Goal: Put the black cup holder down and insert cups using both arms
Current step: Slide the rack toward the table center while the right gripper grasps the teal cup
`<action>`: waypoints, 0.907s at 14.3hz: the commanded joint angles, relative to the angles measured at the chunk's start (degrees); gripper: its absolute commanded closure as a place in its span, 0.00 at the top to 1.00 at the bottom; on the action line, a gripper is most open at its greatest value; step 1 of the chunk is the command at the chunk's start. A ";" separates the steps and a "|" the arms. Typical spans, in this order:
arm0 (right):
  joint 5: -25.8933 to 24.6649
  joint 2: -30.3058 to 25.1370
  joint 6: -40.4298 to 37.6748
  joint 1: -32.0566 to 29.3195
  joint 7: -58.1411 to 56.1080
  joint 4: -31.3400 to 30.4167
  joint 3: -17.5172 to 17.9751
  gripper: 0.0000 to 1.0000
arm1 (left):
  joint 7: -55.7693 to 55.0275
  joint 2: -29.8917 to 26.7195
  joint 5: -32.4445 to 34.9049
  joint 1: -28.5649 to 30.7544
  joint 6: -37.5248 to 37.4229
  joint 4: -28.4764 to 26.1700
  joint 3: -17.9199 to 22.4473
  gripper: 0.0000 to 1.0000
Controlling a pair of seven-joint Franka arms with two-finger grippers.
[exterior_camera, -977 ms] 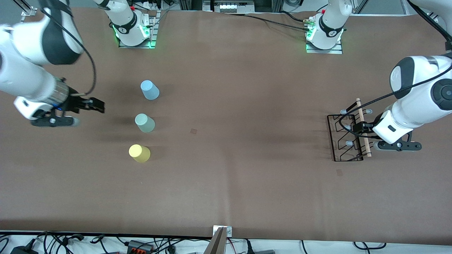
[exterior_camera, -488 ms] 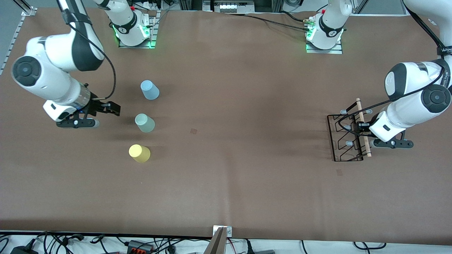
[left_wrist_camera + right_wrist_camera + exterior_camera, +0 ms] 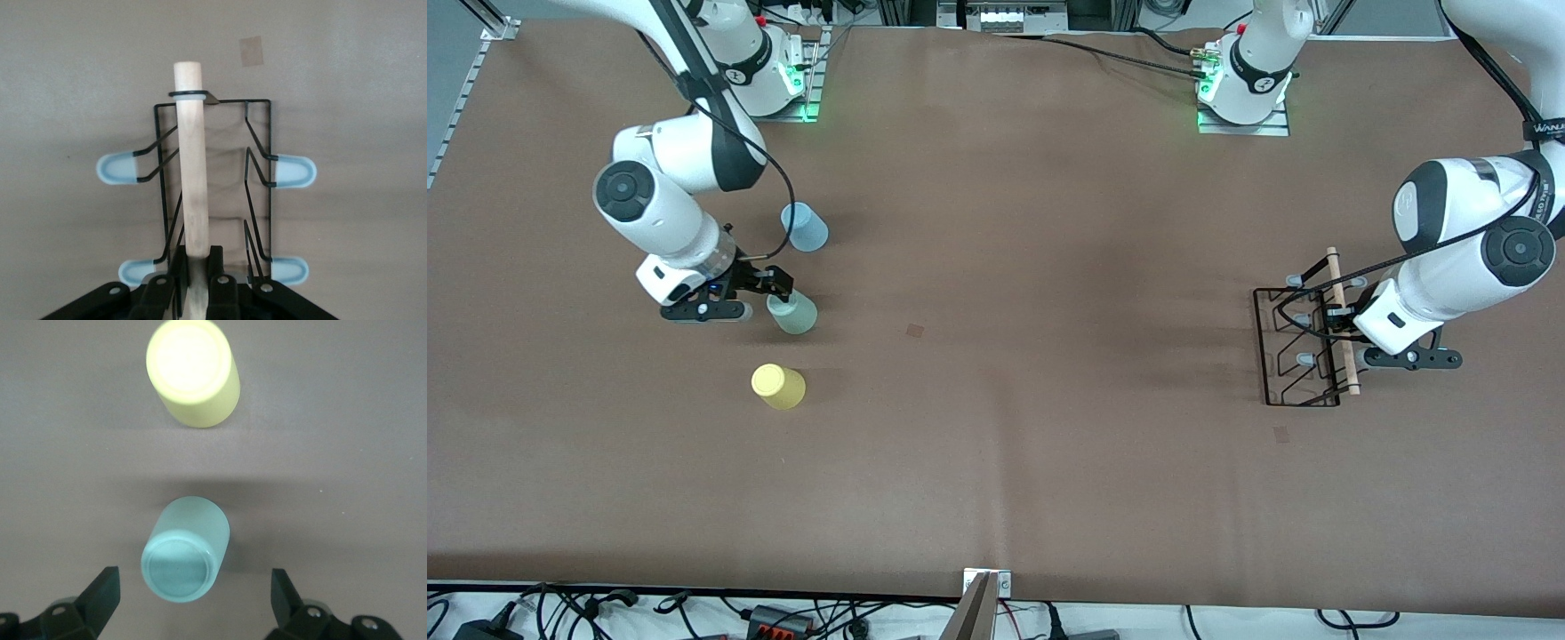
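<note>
The black cup holder [image 3: 1294, 351] stands on the brown table at the left arm's end. My left gripper [image 3: 1336, 322] is shut on its light wooden rod handle [image 3: 1343, 356]. In the left wrist view the fingers [image 3: 218, 267] clamp the rod [image 3: 192, 167], and pale blue peg tips [image 3: 292, 171] stick out on both sides. Three cups stand upside down at the right arm's end: light blue [image 3: 805, 227], grey-green [image 3: 792, 312] and yellow [image 3: 778, 387]. My right gripper [image 3: 775, 285] is open just over the grey-green cup [image 3: 185, 550], one finger on each side; the yellow cup [image 3: 193, 372] is beside it.
Small brown tape patches lie mid-table [image 3: 914, 331] and near the holder [image 3: 1281, 434]. The arm bases [image 3: 765, 76] stand along the edge farthest from the front camera. Cables lie off the nearest edge [image 3: 783, 615].
My right arm has swung in from the table's end to the grey-green cup, gripper open. My left gripper has settled a little lower on the rod handle; the holder has barely shifted.
</note>
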 commanded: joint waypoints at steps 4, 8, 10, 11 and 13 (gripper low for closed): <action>0.56 1.07 4.08 0.23 0.30 -2.37 -0.08 1.00 | 0.77 -2.10 0.70 -0.26 -3.46 4.12 -0.67 0.02; 0.56 2.83 5.49 1.81 2.76 -2.46 -0.08 1.00 | -0.54 -1.66 0.53 -0.71 -13.40 14.23 -6.28 0.02; 0.56 3.71 6.37 2.16 2.76 -2.99 -0.08 1.00 | -2.30 -1.22 -0.26 -0.79 -13.76 15.65 -9.62 0.02; 0.56 4.06 7.33 2.25 2.76 -3.51 -0.08 1.00 | -3.78 -1.05 -0.27 -0.88 -13.77 15.92 -11.81 0.02; 0.56 4.15 7.69 2.25 2.76 -3.87 -0.08 1.00 | -11.23 -0.61 -0.27 -1.14 -13.42 16.01 -17.52 0.02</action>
